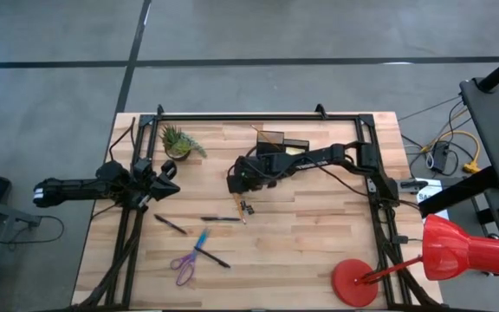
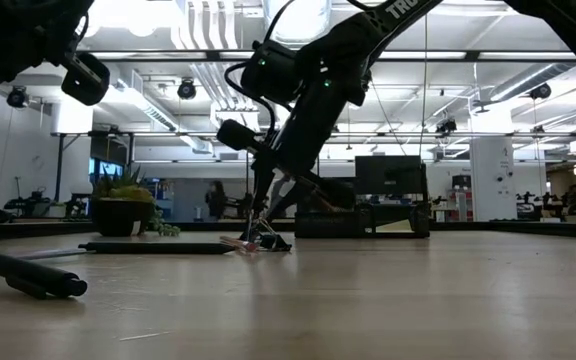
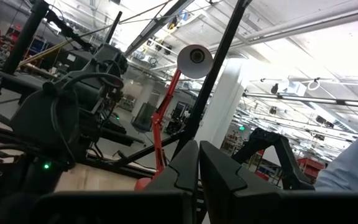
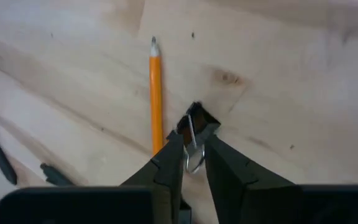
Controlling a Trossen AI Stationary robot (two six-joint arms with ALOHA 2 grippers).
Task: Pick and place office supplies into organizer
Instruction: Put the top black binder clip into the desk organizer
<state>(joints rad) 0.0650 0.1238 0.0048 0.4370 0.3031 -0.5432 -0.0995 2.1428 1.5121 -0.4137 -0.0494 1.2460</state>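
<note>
R gripper (image 4: 191, 152) at mid-table, fingers narrowed onto a small black binder clip (image 4: 196, 124), pinching its wire handle; clip on the wood. Orange pencil (image 4: 156, 93) lies just beside, long axis running away from the fingers. Black organizer (image 1: 277, 144) waits near back edge. L gripper (image 1: 165, 178), pressed together, idles toward left edge.

Probably a robotics lab: exposed ceiling ducts (image 2: 203, 25), monitors (image 2: 388, 175).

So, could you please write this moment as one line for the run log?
right gripper: jaws closing on binder clip beside orange pencil | left gripper: shut, waiting at table's left | organizer: behind
</note>
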